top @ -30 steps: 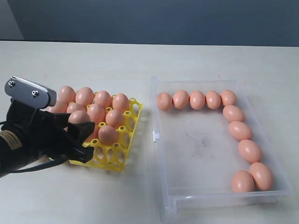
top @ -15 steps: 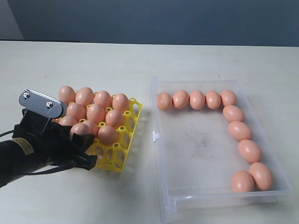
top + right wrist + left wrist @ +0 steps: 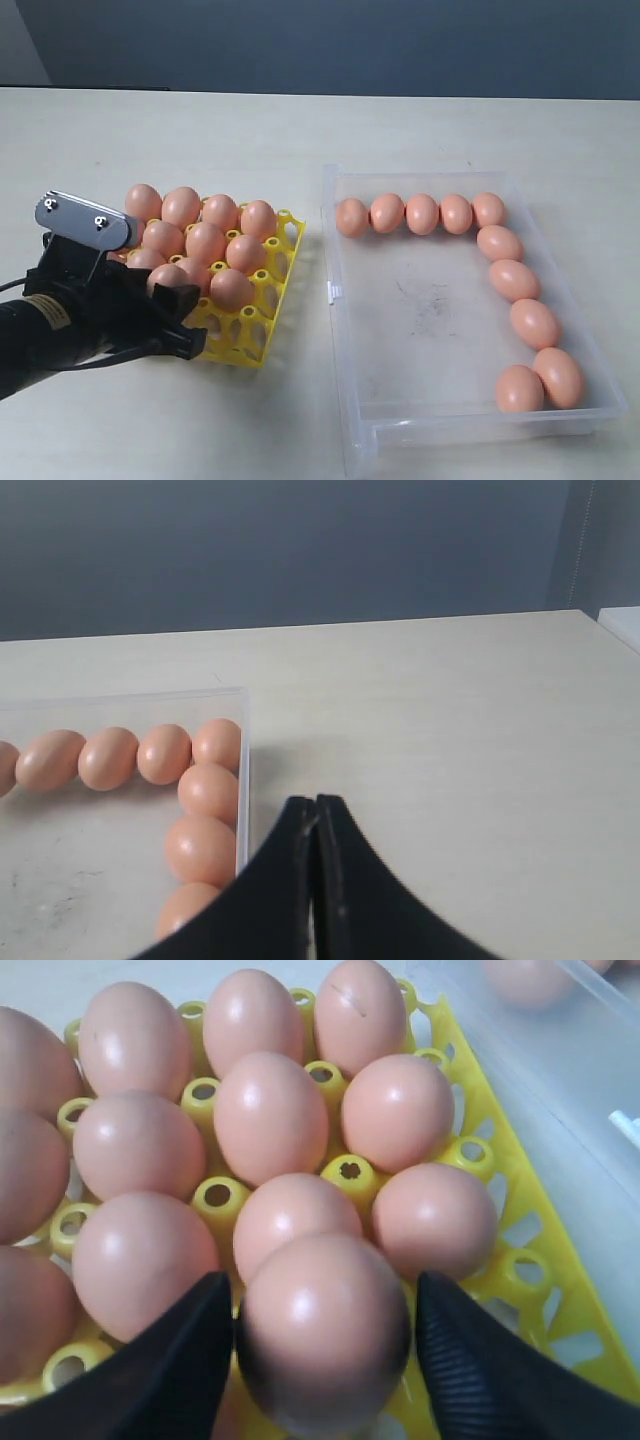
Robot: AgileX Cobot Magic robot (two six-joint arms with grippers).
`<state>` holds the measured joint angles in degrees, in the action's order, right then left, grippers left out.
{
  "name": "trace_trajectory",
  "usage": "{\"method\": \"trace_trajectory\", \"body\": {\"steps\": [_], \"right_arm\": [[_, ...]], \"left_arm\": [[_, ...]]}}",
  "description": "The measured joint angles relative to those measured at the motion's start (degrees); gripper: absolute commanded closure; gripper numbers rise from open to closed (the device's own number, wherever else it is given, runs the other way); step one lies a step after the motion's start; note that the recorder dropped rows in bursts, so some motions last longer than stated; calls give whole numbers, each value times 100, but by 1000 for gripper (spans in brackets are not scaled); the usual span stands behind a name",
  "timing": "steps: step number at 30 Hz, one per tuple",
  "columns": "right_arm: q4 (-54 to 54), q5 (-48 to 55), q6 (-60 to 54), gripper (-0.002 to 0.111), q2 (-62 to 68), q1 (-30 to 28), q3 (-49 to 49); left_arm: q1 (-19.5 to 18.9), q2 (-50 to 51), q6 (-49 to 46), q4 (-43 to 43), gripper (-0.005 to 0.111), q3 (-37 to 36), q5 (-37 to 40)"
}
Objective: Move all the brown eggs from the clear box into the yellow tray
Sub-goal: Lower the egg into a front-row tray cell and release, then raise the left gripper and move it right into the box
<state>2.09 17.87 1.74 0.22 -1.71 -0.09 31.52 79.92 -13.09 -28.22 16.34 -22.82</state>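
Placing step: left gripper (image 3: 325, 1345) jaws spread egg-wide, clamped on one smooth orange-brown egg (image 3: 322, 1320), low over the near edge of the bright yellow plastic lattice egg tray (image 3: 520, 1260). The right gripper (image 3: 316, 820) is pinched closed, empty. To do it well: centre on a free cup, seat the egg, open slowly, lift straight clear of neighbours. Ten matching brown eggs (image 3: 421, 213) sit in the clear shallow plastic box (image 3: 345, 330).

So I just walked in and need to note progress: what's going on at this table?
The left gripper is low over the yellow tray with a brown egg between its fingers; gripped or released, I can't tell. Ten eggs lie along two walls of the clear box. The right gripper hangs shut near the box, holding nothing.
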Motion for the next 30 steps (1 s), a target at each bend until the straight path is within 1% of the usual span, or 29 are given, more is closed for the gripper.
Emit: {"method": "trace_trajectory", "body": {"steps": [9,13,16,18,20,22,24,26,27,30], "right_arm": [[0,0,0,109,0,0,0],[0,0,0,109,0,0,0],[0,0,0,109,0,0,0],[0,0,0,109,0,0,0],[0,0,0,109,0,0,0],[0,0,0,109,0,0,0],[0,0,0,109,0,0,0],[0,0,0,109,0,0,0],[0,0,0,109,0,0,0],[0,0,0,109,0,0,0]], "left_arm": [[0,0,0,-43,51,0,-11],[0,0,-78,-43,51,28,-326],[0,-98,-112,22,51,317,-330],[0,-186,-157,116,51,602,-144],[0,-240,-184,170,51,980,258],[0,-252,-194,219,51,1371,845],[0,-252,-194,267,52,1886,1835],[0,-204,-194,267,52,2402,2596],[0,-154,-194,192,52,2750,3115],[0,123,-422,-309,52,3522,4118]]}}
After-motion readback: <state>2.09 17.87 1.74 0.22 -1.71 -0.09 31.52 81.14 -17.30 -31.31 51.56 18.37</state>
